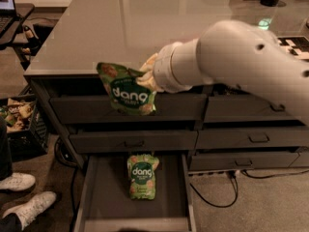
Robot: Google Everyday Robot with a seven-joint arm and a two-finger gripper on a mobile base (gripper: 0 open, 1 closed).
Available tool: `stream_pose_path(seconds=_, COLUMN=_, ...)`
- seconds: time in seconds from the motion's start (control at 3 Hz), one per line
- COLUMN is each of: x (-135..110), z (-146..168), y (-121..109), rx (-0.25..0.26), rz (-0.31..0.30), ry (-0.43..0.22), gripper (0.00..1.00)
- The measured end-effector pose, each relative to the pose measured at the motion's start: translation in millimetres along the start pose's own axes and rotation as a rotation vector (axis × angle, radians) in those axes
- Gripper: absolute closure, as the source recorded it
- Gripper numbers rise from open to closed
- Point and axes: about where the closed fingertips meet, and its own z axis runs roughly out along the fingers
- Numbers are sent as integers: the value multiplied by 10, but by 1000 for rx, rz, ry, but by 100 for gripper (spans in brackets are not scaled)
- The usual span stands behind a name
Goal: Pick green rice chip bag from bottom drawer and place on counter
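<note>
The green rice chip bag [126, 94] hung in front of the top drawer face [82, 108], just below the front edge of the counter [111, 28]. The gripper [145, 74] had its fingers clamped on the bag's upper corner. Its twin pouch [142, 176] lay flat in the open bottom drawer [104, 197]. Doing this step well probably meant lifting until the dangling bottom cleared the counter's lip, then carrying it inward and lowering it before release, since a corner grip could let the pouch swing or snag.
</note>
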Motion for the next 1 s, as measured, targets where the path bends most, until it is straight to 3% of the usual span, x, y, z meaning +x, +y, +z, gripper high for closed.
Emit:
stream_pose_path(seconds=0.67, x=-355, z=-307, y=-831, rx=109, rz=-81, ry=4, gripper=100)
stream_pose_path(seconds=1.0, x=-426, z=-348, y=-898, rx=122, rz=-89, ry=-3, gripper=100)
